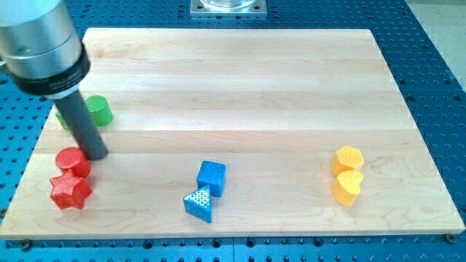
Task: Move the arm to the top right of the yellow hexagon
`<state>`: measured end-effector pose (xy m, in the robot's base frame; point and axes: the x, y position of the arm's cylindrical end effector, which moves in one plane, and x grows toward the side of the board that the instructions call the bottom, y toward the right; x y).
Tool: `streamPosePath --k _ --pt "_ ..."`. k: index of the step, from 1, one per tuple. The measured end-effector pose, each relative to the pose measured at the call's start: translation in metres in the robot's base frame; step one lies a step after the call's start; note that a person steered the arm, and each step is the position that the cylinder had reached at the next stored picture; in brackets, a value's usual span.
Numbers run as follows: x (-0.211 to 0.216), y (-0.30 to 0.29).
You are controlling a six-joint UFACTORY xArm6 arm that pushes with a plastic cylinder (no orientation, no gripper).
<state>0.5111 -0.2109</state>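
Near the view's left edge, my tip [97,154], a plain rod grasping nothing, touches the red round block [71,160]; the yellow hexagon block [349,157] sits far right on the wooden worktop [240,80].

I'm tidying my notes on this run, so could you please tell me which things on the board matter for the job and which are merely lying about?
Part of the job:
- yellow hexagon block, at the view's right
- my tip, far off at the view's left, beside the red cylinder block

Lying about:
- yellow heart block
- red star block
- green cylinder block
- blue cube block
- blue triangle block
- wooden board
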Motion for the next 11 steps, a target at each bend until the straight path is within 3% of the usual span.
streamPosePath --k 3,8,11 --pt "-0.027 0.052" --pt "-0.083 0.063" --pt "-0.081 0.079"
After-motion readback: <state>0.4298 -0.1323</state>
